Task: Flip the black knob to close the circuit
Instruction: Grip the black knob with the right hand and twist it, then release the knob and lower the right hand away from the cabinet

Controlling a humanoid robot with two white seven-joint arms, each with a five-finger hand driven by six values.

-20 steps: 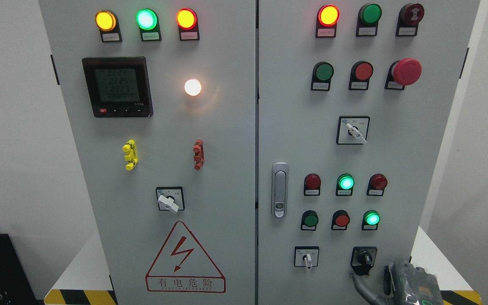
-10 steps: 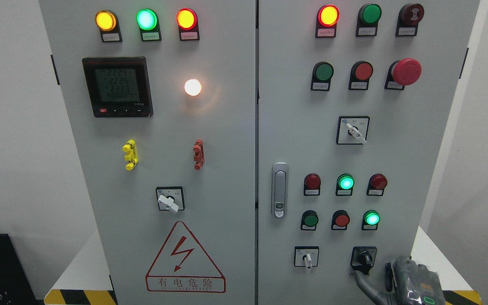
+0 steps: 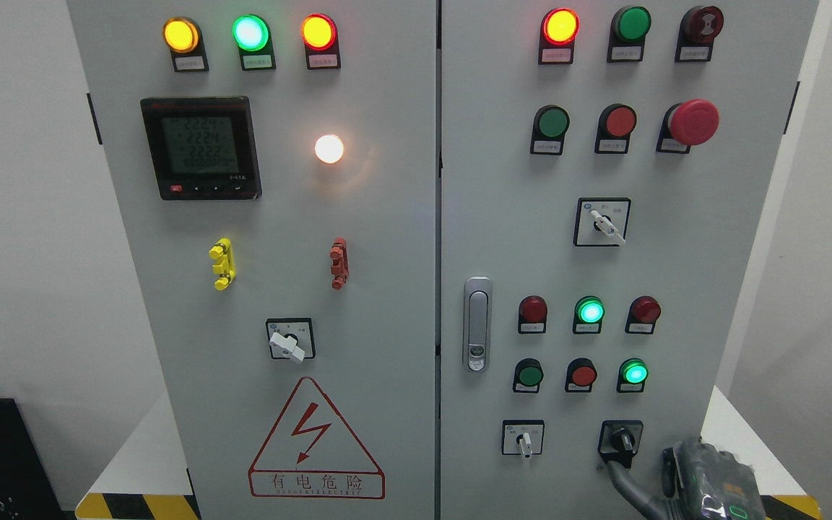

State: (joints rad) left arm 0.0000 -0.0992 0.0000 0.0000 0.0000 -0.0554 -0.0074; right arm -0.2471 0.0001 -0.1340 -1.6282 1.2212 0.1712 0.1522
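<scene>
The left robot hand is not showing anywhere in the head view, so the whole job is falling to the right one. Going left to right across the lower part of the right-hand cabinet door [image 3: 676,188], the small white selector switch [image 3: 524,439] is sitting well off to the left of the robot hand, and it is not the target. Next comes the black knob [image 3: 621,440], mounted on its black square plate in the bottom row, just up and to the left of the right robot hand [image 3: 647,485]. Its handle is pointing down and slightly to the right, so its long axis is running nearly vertical, tilting toward the robot hand. One long grey finger [image 3: 622,480] is reaching up and leftward, its tip lying just under the lower edge of the knob's plate; whether it is touching the plate cannot be told from here. The remaining fingers are mostly hidden behind the dark, wrapped body of the robot hand at the lower right corner, so whether they are spread or curled cannot be told, though the robot hand is clearly gripping nothing. Judging from this, the coming move is calling for a shift to the right, so that the finger is turning the handle
</scene>
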